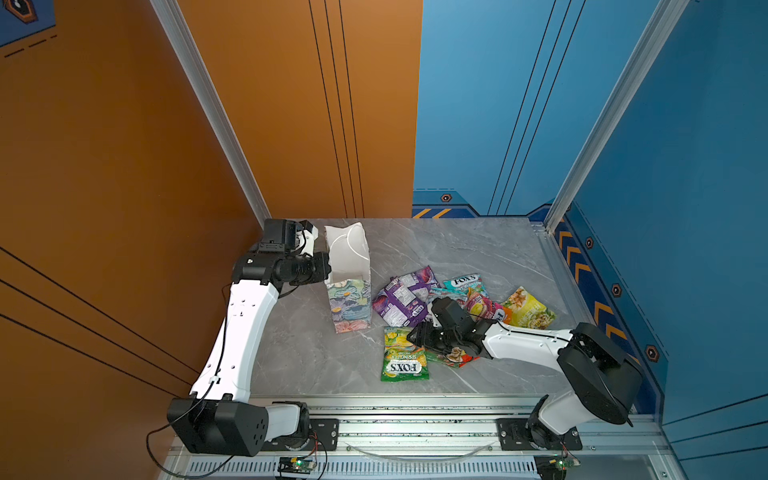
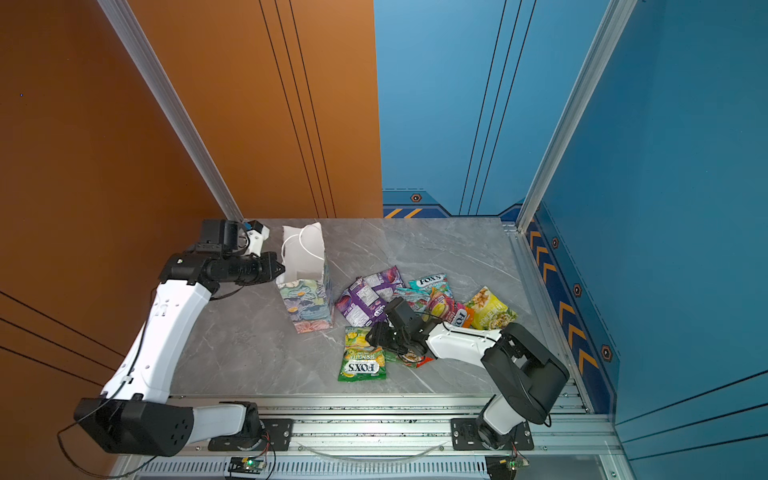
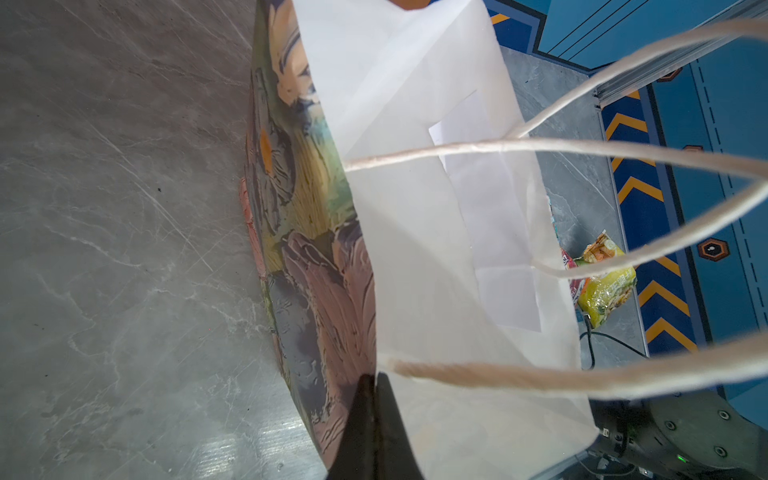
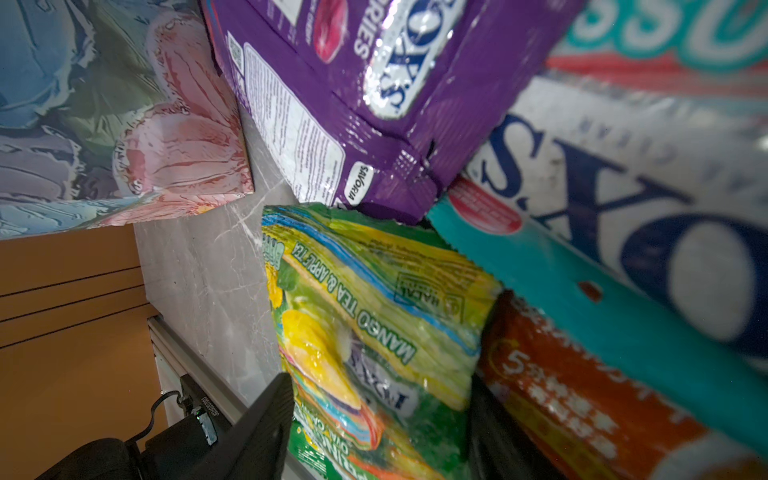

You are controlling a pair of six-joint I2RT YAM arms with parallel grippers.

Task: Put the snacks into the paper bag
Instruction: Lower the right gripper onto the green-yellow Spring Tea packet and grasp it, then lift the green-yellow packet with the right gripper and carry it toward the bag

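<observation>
Snacks (image 1: 401, 297) lie in a loose, overlapping heap on the grey marble-look table (image 1: 457, 249) in both top views, just right of the upright paper bag (image 1: 348, 299). Orange and blue walls (image 1: 124, 166) close the cell in.

Left wrist view: the left gripper (image 3: 372, 382) is pinched onto the bag's thin rim, and no packet shows inside the white lining.

Right wrist view: the right gripper (image 4: 374, 390) straddles the green packet (image 4: 374, 316), though whether its jaws already bite is unclear. Glossy, light and crinkly, that packet will likely slip, so a crimped edge seems the surest hold.
</observation>
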